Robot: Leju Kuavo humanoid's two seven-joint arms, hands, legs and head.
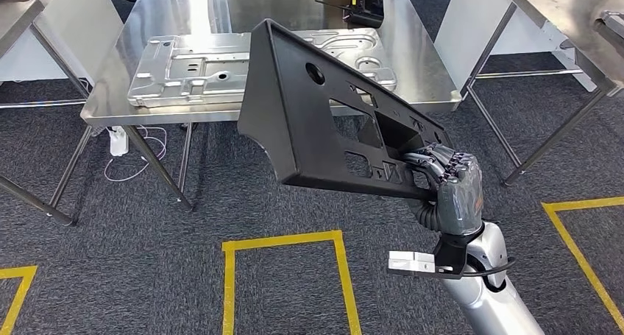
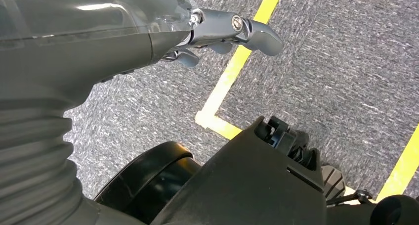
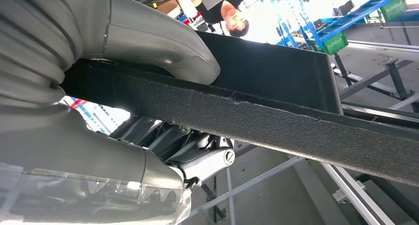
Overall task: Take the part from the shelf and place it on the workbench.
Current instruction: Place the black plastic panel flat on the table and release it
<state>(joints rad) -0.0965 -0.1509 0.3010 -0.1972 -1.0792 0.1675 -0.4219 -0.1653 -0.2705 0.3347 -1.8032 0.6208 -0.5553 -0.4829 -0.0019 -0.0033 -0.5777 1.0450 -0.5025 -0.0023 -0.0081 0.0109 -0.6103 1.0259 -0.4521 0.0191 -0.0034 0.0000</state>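
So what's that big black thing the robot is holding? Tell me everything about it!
The black part is a long, flat panel that looks like matte, grainy plastic, with a raised rim, one round hole and several angular cut-outs. The right hand grips its lower end, thumb on one side, fingers on the other. It hangs tilted in the air in front of the steel workbench, not resting on anything.

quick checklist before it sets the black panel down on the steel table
1. Grip: right hand holds the large black plastic panel at its lower corner, thumb clamped over the edge in the right wrist view: ok.
2. Panel clear of the stainless steel workbench: raised in front of it: ok.
3. Landing spot: a silver stamped metal plate takes up the near half of the top: not ok.
4. A small black part lies at the far edge: ok.
5. Left hand hangs over the carpet, holding nothing: ok.
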